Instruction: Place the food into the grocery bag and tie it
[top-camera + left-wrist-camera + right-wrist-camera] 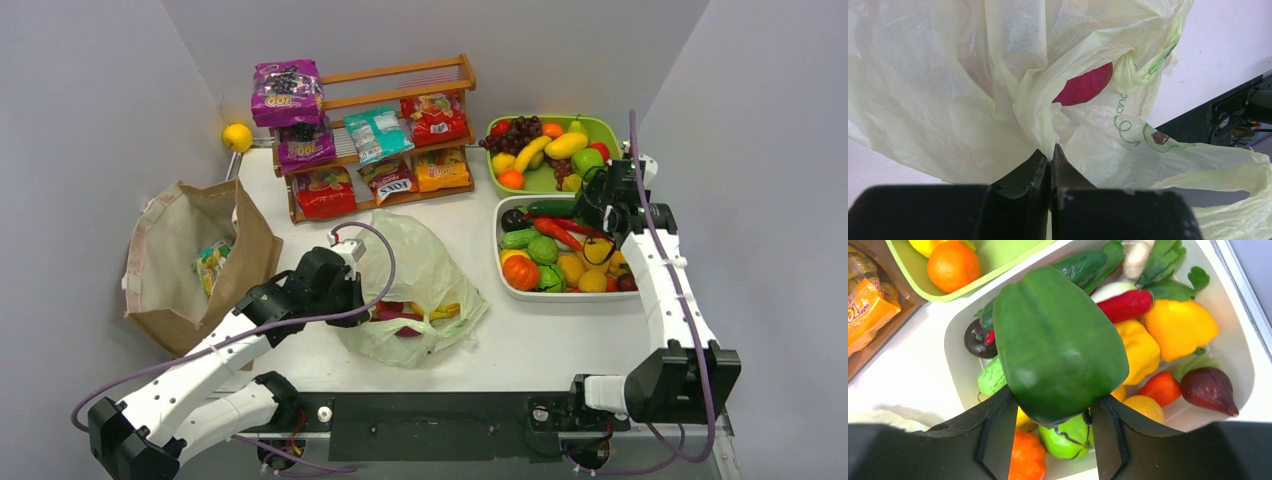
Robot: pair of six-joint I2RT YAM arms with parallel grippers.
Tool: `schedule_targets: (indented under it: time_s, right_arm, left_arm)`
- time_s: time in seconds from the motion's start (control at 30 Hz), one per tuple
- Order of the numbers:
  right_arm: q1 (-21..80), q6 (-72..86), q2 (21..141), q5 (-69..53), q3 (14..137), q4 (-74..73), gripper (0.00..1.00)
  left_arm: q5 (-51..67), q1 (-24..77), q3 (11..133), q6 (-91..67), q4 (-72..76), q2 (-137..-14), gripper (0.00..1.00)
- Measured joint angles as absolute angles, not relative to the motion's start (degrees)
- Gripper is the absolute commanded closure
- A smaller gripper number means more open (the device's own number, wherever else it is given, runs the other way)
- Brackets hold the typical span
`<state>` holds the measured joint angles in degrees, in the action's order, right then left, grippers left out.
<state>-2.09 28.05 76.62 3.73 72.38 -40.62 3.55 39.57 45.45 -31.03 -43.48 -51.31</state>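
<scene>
Plainly, the grocery bag (420, 270) lies slumped in the middle of the surface (540, 340), just in front of the wooden rack (400, 75). From above, a red piece (395, 312) and a yellow piece (445, 312) show plainly through its open mouth. The left wrist view adds what that view cannot: a magenta-red piece (1083, 85) pressed against the plastic, and green print on the bag (923, 75) with only the letters "anc" legible beside a curled arrow. On the rack, one packet (392, 185) reads FOX'S; the writing on most of the others is too small to read.

The left fingers (1038, 172) are pressed together, pinching a gathered fold of the bag. The right fingers (998, 425) stand fairly wide, clamped on either side of a green pepper (1058, 345), held above the white tray (955, 335) of toy vegetables. From above, the arm's own head hides that pepper. A brown paper bag (250, 250) stands at the far left.
</scene>
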Motion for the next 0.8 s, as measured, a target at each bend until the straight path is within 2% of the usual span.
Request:
schedule_targets:
  time_s: [0.2,0.8]
  right_arm:
    - [-1.0,29.6,67.9,2.7,66.3,-39.9,0.76]
    - [11.0,34.0,50.9,-5.7,60.1,-35.7,0.77]
  left_arm:
    - [4.8,39.6,46.2,-31.2,-43.4,-54.0,1.00]
    - [5.8,39.6,55.1,-31.6,-41.2,-62.0,1.00]
